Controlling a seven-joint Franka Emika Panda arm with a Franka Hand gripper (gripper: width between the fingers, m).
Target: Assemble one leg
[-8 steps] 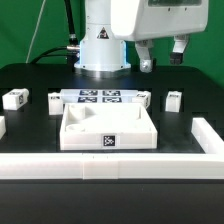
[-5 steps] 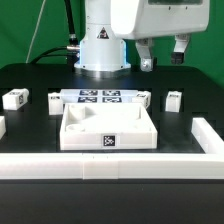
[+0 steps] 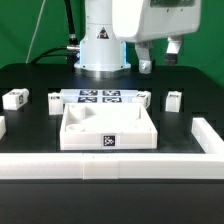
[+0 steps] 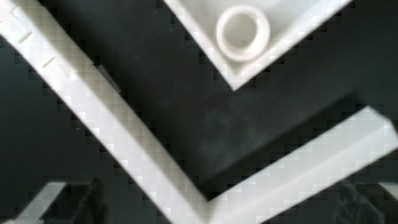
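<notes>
Several small white legs with tags stand on the black table: two at the exterior view's left (image 3: 15,98) (image 3: 55,102) and two at its right (image 3: 143,99) (image 3: 173,99). The large white tray-like piece (image 3: 108,140) lies in the middle. My gripper (image 3: 161,57) hangs high above the right side, open and empty, well above the right-hand legs. In the wrist view only dim fingers (image 4: 59,202) show at the edge, with a corner of the tray and its round hole (image 4: 244,30). No leg shows in that view.
The marker board (image 3: 100,97) lies behind the tray. A raised white wall (image 3: 110,163) runs along the front and turns up the right side (image 3: 206,132); its corner shows in the wrist view (image 4: 107,110). The robot base (image 3: 100,50) stands at the back.
The hand has shifted slightly toward the exterior view's left and stays high. Nothing on the table has moved.
</notes>
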